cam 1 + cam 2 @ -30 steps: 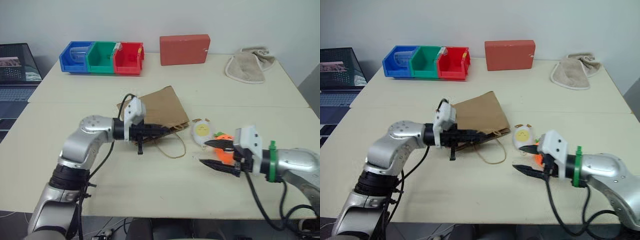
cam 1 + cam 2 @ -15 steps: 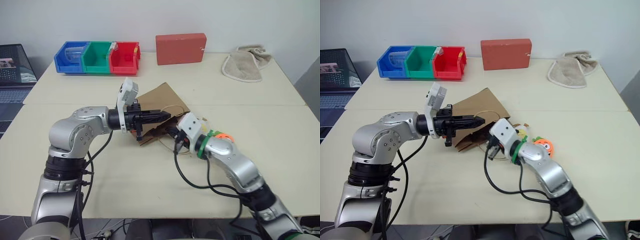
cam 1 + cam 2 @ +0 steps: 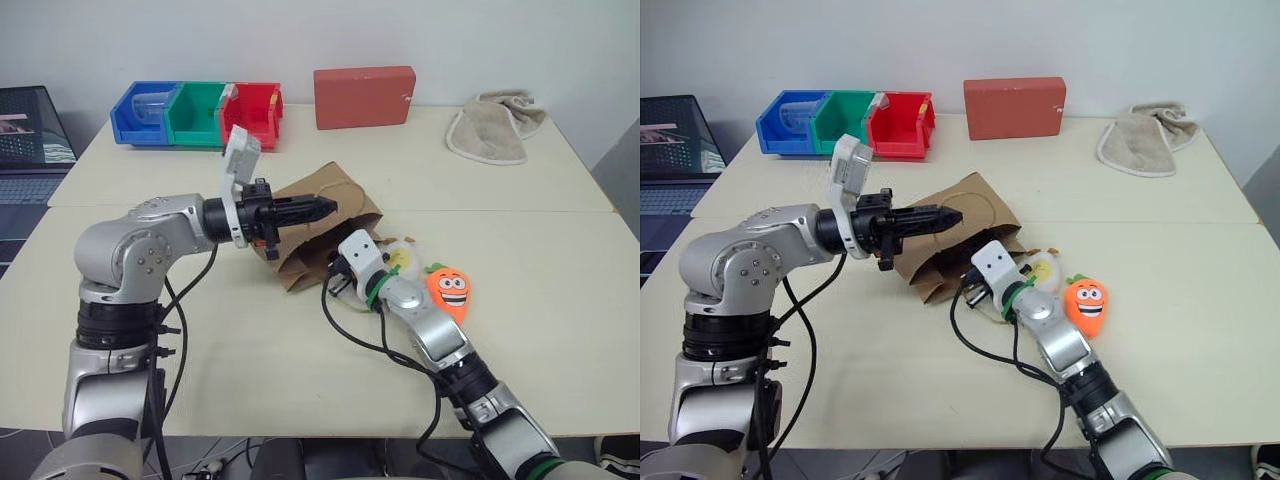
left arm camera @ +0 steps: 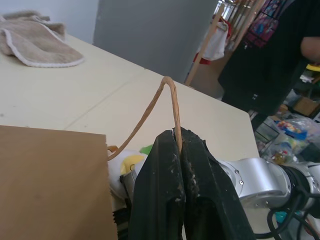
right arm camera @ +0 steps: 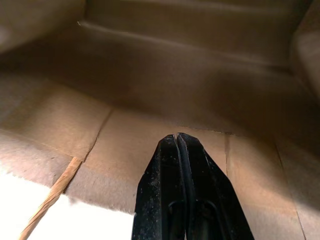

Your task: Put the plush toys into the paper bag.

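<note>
Head pair overhead; wrist views close.

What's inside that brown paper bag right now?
The right hand pokes, shut and empty, into the paper bag; bare brown paper around it. Deeper corners stay hidden. Both toys lie outside.

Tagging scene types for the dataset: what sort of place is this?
Likely an office or lab workspace: plain pale tables against a bare wall, coloured storage bins, and a laptop beside the tables. The left wrist view shows a cluttered room with a person standing.
</note>
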Available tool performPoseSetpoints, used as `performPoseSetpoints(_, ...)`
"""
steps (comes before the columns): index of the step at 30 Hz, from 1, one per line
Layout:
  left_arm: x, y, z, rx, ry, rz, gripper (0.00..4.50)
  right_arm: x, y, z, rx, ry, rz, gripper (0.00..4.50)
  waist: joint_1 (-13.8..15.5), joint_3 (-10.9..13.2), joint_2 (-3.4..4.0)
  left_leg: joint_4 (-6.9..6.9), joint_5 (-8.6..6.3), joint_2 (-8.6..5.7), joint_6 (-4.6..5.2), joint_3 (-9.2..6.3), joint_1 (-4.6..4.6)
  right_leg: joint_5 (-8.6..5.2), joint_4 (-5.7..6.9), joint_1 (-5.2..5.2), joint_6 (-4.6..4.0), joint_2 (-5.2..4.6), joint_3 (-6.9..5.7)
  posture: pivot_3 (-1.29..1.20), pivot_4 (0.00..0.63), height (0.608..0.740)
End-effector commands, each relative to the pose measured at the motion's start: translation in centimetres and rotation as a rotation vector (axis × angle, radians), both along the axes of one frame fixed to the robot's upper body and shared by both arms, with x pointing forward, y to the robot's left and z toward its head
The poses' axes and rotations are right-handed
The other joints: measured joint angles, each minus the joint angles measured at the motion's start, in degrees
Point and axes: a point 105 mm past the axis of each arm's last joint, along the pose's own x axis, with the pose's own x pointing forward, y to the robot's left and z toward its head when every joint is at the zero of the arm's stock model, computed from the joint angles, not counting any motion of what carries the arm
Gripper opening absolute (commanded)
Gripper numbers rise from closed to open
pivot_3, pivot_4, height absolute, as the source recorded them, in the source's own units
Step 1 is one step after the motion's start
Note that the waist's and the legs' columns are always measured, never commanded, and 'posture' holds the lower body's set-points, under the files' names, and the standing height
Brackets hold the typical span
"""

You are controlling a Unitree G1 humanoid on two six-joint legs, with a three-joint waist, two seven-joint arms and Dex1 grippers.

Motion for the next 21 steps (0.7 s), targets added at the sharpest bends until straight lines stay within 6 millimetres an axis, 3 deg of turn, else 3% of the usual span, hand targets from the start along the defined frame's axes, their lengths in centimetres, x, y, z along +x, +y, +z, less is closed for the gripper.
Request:
performPoseSetpoints(1, 0.1, 1.0, 2.8, -0.026, -0.105, 0.034, 0.00, 0.2, 0.1, 0.2, 0.008, -0.005, -0.008, 0.03, 0.0, 0.0, 0.00, -0.01, 0.02, 0.00, -0.04, 0.00, 0.00, 0.00, 0.00, 0.00, 0.00, 0.00, 0.00, 0.00, 0.150, 0.740)
performPoseSetpoints(6, 1.0, 1.3, 6.7, 0.050, -0.440, 0.144, 0.00, 0.1, 0.7, 0.1, 0.009, 0.011, 0.005, 0.03, 0.1, 0.0, 0.00, -0.06, 0.12, 0.00, -0.21, -0.01, -0.01, 0.00, -0.02, -0.01, 0.00, 0.00, -0.01, 0.00, 0.150, 0.740)
performPoseSetpoints(9, 1.1, 1.2, 8.0, 0.087, -0.575, 0.188, 0.00, 0.1, 0.9, 0.2, 0.011, 0.010, 0.013, 0.03, 0.0, 0.0, 0.00, -0.10, 0.13, -0.01, -0.23, 0.02, 0.00, 0.00, -0.03, -0.02, 0.00, -0.01, 0.01, 0.00, 0.150, 0.740)
performPoseSetpoints(12, 1.3, 1.4, 7.8, 0.115, -0.624, 0.219, 0.00, 0.0, 1.0, 0.2, 0.011, 0.014, 0.022, 0.03, 0.0, 0.0, 0.00, -0.14, 0.13, 0.00, -0.23, 0.03, 0.00, 0.00, -0.02, -0.06, 0.00, 0.00, 0.01, 0.00, 0.150, 0.740)
performPoseSetpoints(21, 1.0, 1.8, 4.1, 0.166, -0.503, 0.192, 0.00, 0.2, 1.5, 0.7, 0.029, 0.013, 0.033, 0.03, -0.4, 0.0, 0.00, -0.15, 0.10, 0.00, -0.18, 0.04, -0.04, 0.00, -0.01, -0.12, 0.00, 0.00, 0.03, 0.00, 0.150, 0.740)
